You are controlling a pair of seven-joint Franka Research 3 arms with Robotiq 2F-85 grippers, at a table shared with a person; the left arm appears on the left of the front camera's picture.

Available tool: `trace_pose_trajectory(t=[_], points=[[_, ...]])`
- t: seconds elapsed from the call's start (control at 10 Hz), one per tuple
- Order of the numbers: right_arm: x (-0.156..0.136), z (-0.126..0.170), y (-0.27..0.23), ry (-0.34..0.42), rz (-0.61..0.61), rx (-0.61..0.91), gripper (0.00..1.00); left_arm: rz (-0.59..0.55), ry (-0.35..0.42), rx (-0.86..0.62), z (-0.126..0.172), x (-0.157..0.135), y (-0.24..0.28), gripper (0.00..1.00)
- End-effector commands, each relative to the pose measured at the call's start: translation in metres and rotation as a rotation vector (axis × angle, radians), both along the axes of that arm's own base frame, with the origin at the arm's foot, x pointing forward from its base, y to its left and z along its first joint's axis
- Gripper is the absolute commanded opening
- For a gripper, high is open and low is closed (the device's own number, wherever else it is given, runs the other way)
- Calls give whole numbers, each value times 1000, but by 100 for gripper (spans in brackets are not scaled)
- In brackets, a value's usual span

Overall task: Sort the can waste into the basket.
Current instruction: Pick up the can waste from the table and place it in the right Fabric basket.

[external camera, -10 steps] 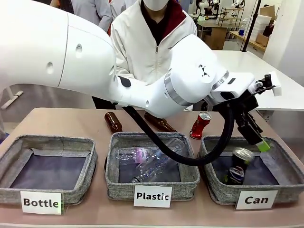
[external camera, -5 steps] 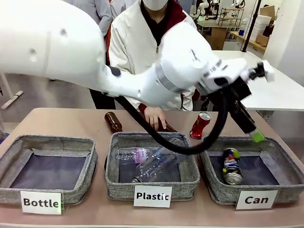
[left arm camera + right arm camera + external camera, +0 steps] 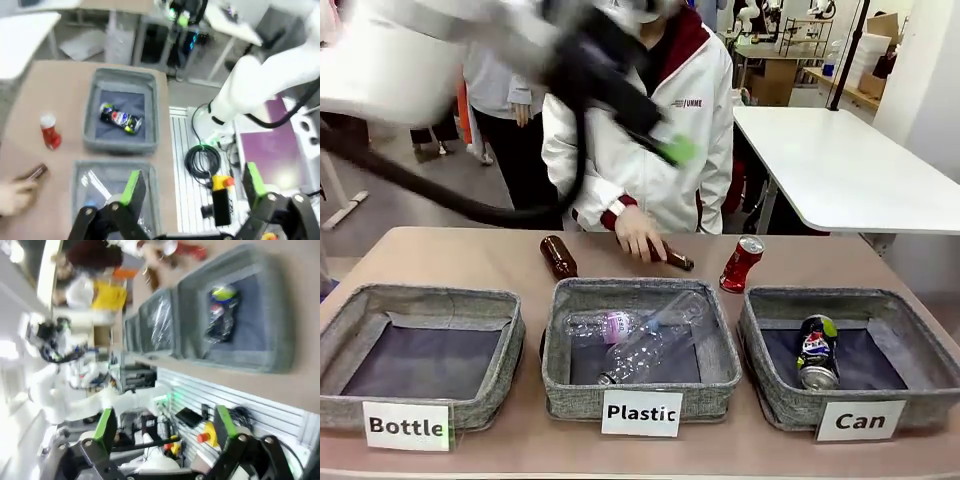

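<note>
Behind the far rim of the Can basket (image 3: 782, 400), the red can (image 3: 741, 263) stands on the table (image 3: 470, 255), outside the tray; I judge it one of the pieces not yet sorted. Its long axis is near upright, silver top up, leaning a little toward my right. The blue can (image 3: 817, 350) lies on its side inside the basket, long axis running near to far, silver end toward me. My left gripper (image 3: 194, 184) hangs high over the left-middle of the table, jaws spread wide and empty, with the red can well apart from it, down and off to my right. My right gripper (image 3: 165, 425) is likewise spread and empty. The red can sits on my right half, so I judge the right arm nearer. A person's hand (image 3: 638, 232) rests on a brown bottle (image 3: 672, 260) near that can.
</note>
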State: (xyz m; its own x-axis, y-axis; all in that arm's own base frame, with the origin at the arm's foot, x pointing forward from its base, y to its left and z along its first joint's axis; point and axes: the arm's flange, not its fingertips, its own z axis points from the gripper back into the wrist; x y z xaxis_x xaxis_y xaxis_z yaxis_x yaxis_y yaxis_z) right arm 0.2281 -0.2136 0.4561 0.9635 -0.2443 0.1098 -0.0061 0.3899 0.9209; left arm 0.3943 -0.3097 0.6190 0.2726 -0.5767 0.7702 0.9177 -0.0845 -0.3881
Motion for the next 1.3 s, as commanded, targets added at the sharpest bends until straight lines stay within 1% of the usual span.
trace_pose_trajectory(t=[0.0,0.1,0.2,0.3,0.4,0.5,0.6,0.7,0.8,0.9,1.0,1.1,1.2], points=[[21,12,82,-32,65,46,100,132,110,-34,-29,-13,122,100],[25,10,122,-38,118,57,100,200,242,-102,-43,-7,181,100],[33,5,156,-23,157,62,100,269,330,-154,-60,-6,237,100],[42,2,181,33,204,105,100,342,391,-211,-81,-9,287,100],[48,1,196,92,234,166,100,406,481,-278,-107,-18,334,100],[56,1,206,123,226,186,100,494,551,-344,-133,-23,385,100],[65,-5,207,138,191,164,100,535,565,-416,-153,-26,418,100],[64,13,189,67,258,143,100,554,597,-433,-160,-36,442,100],[64,13,189,67,258,143,100,525,546,-438,-145,-48,480,100],[64,13,189,67,258,143,100,701,485,-285,-122,-65,548,100],[64,13,189,67,258,143,100,802,477,-200,-104,-93,605,100],[64,13,189,67,258,143,100,894,477,-192,-96,-119,641,100],[64,13,189,67,258,143,100,915,475,-213,-89,-127,653,100]])
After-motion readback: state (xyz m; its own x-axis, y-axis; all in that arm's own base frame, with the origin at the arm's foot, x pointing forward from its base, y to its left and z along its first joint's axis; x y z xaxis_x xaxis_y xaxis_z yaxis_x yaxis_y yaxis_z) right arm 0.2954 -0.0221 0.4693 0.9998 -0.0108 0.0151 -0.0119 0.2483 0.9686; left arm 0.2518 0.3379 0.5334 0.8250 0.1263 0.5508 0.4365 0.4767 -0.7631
